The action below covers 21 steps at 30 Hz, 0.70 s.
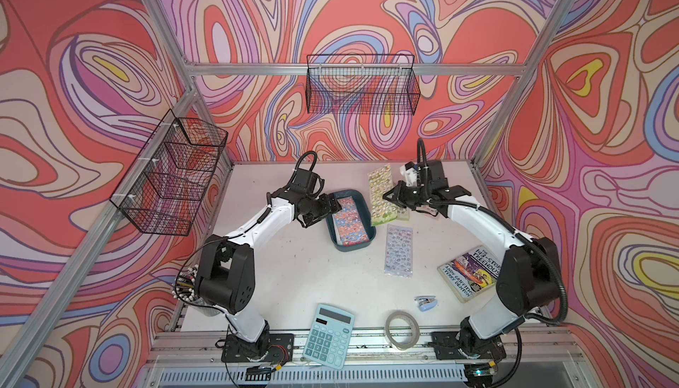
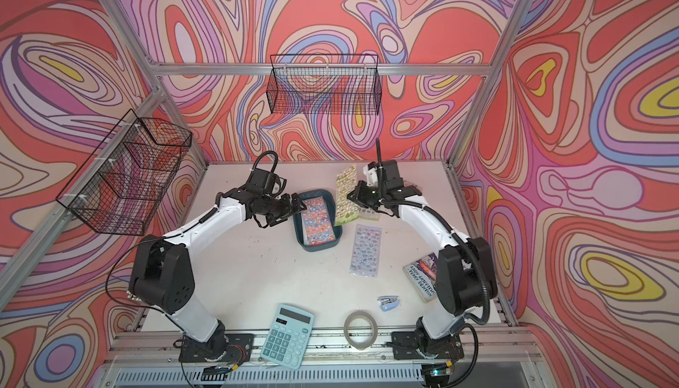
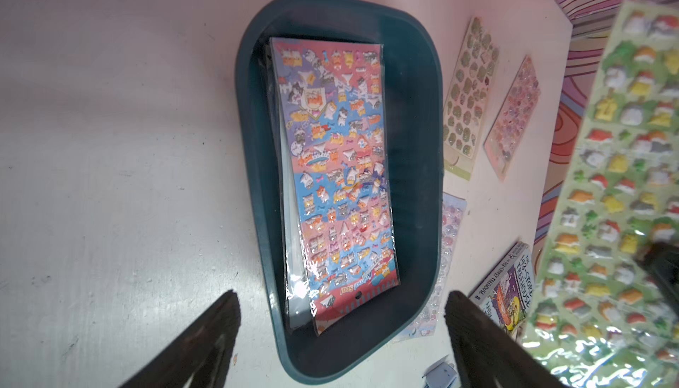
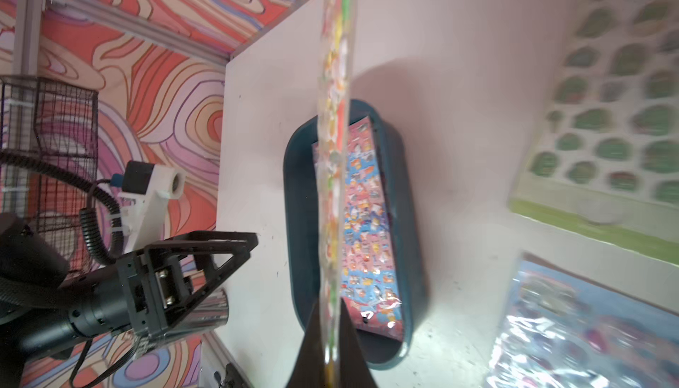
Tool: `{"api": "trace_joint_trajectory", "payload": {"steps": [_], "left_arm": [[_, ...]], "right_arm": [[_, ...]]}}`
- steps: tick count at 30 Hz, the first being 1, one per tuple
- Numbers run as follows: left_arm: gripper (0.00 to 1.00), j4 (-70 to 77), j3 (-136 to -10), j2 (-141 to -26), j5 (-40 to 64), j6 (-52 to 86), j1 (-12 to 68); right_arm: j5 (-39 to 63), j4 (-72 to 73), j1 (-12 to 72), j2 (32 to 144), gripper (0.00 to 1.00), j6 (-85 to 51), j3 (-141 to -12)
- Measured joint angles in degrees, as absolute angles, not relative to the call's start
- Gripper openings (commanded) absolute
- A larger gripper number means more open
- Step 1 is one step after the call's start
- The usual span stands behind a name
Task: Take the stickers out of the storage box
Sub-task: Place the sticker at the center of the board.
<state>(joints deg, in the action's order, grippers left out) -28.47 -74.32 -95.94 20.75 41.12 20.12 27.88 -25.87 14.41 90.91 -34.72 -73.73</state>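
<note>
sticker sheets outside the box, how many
4: held sheet in right pincer, green sheet and pink sheet under that arm, purple sheet between box and book. Others may be hidden.

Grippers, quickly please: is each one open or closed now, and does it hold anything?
Left gripper: open, holding nothing.
Right gripper: closed on a yellow-green sticker sheet.
</note>
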Motion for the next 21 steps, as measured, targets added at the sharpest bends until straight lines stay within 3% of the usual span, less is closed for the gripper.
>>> {"api": "trace_joint_trajectory", "payload": {"steps": [8,21], "left_arm": [[0.91,-28.3,-74.0,-95.7,20.9,40.9,19.7],[0.91,-28.0,-74.0,-97.0,21.3,40.9,19.7]], "right_arm": [[17.4,-38.5,6.8,81.8,0.00,-29.2,-65.8],[14.2,-40.3,1.4,83.9,0.00,-27.0,-55.0]]}}
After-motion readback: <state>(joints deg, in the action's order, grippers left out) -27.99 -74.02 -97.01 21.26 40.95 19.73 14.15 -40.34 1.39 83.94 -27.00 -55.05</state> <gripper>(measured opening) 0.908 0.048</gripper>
